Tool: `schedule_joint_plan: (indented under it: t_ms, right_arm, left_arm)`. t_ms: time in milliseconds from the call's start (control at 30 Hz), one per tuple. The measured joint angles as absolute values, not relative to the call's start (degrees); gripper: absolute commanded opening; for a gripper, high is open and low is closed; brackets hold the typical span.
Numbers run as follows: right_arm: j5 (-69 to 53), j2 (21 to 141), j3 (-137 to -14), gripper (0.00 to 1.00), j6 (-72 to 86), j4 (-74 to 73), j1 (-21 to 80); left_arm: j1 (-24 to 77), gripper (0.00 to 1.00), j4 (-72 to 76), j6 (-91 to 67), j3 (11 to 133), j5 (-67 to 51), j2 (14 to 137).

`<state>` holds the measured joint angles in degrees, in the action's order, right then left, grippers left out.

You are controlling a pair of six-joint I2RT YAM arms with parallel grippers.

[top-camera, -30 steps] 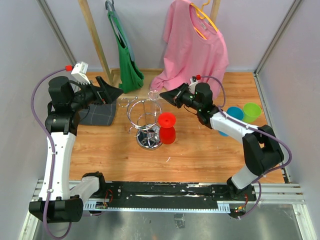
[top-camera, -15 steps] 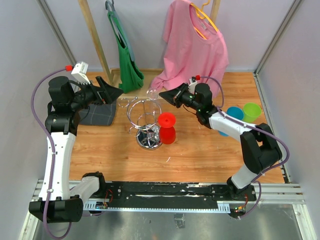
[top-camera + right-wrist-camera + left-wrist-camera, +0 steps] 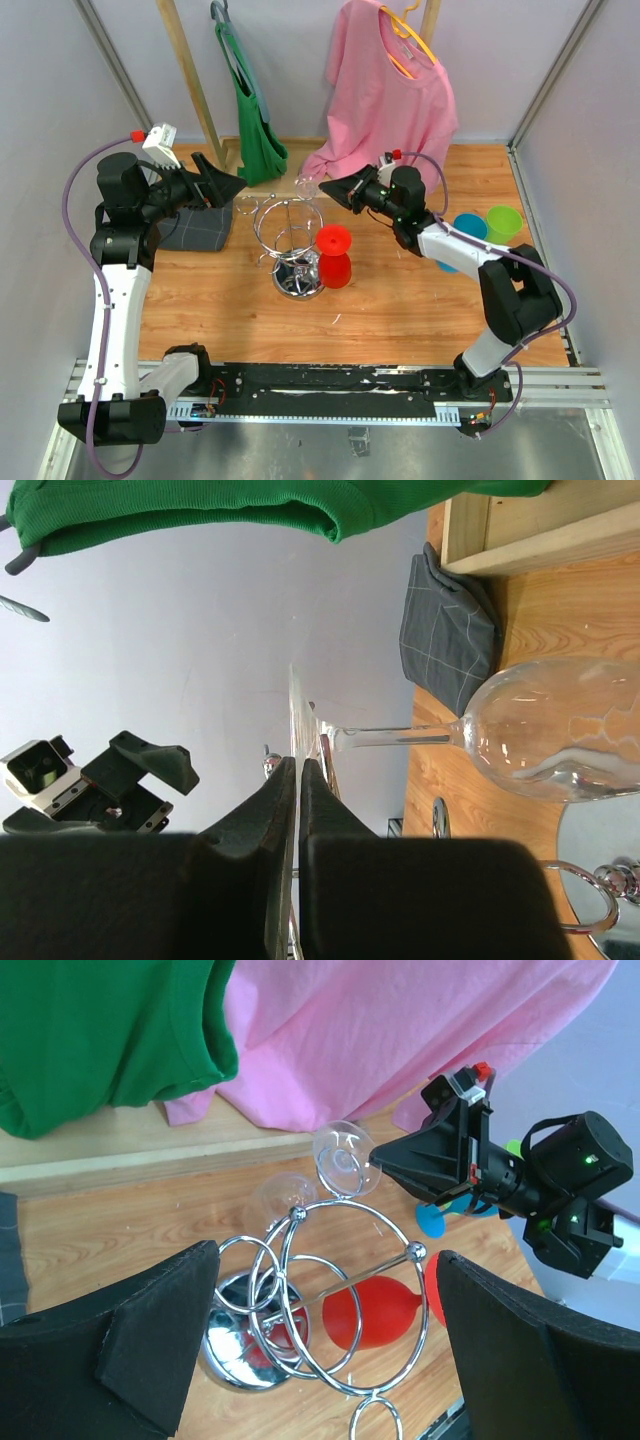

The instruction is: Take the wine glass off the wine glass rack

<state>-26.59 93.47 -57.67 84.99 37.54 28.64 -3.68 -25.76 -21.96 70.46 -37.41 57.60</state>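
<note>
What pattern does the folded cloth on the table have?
Dark grey cloth with thin pale check lines; right wrist view.

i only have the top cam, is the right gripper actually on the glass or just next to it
observer: It is on it. The right wrist view shows the right gripper shut on the thin edge of the wine glass foot.
operator: ok is the glass hanging straight down
observer: Yes. In the left wrist view it hangs about straight down, with the foot up at the gripper tip and the bowl lower, behind the top rings of the wine glass rack.
operator: and the left arm, holding anything
observer: Nothing. Its wrist view shows the left gripper open, with the rack framed between its two wide-spread fingers.
</note>
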Motion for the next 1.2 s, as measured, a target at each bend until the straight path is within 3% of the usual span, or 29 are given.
schedule_joint_plan:
  t_ms: [1200]
  right_arm:
    - [-26.57,95.79,-60.38,0.01,88.23,43.42,21.04]
  left_arm:
    - [-3.68,0.94,-23.62,-23.27,70.46,-39.18,60.49]
